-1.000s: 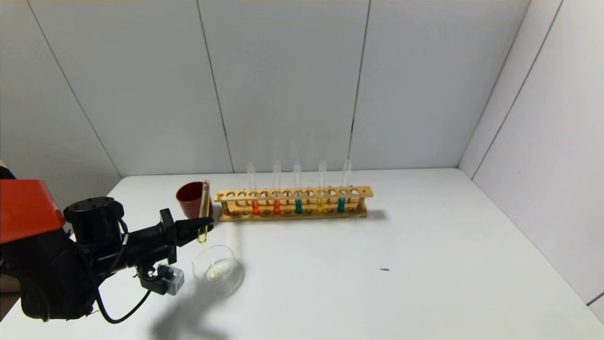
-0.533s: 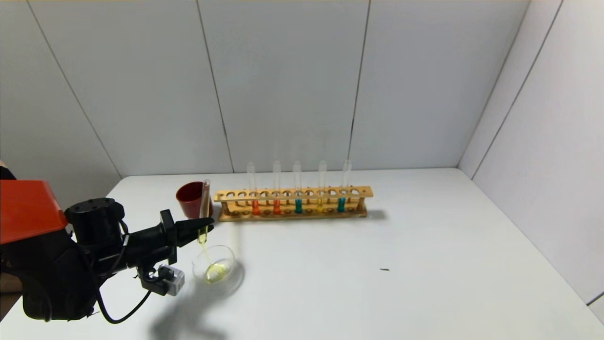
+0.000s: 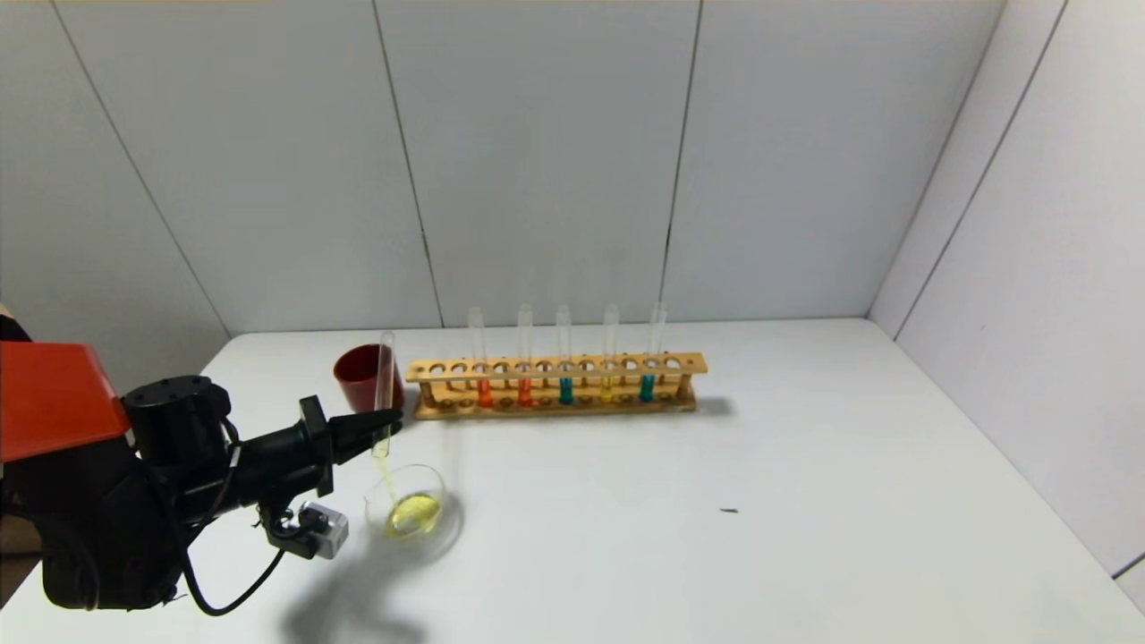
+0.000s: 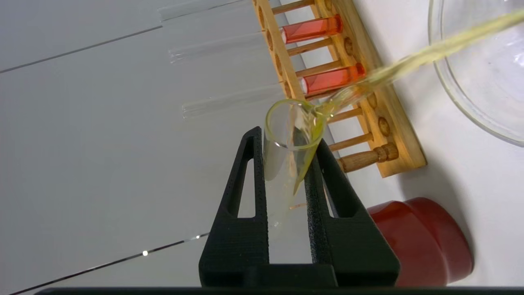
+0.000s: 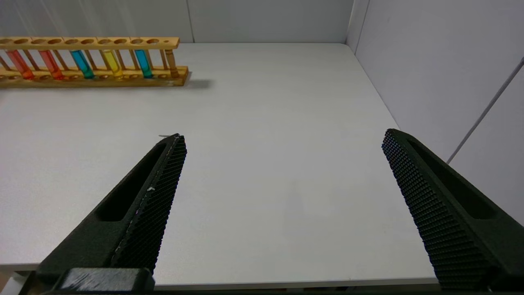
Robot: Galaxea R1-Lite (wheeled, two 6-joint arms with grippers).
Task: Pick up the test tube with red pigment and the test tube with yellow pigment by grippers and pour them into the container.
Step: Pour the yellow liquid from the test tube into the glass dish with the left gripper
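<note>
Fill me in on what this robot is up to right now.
The left gripper is shut on the test tube with yellow pigment, tipped mouth-down, and a yellow stream is running into the container, which already holds a yellow pool. Two red tubes, two teal and one yellow stand in the wooden rack beside a dark red cup. The right gripper hangs open over the table, idle.

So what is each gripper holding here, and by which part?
The left gripper holds the test tube with yellow pigment, clamped on the glass near its open mouth. The right gripper is open and holds nothing.
</note>
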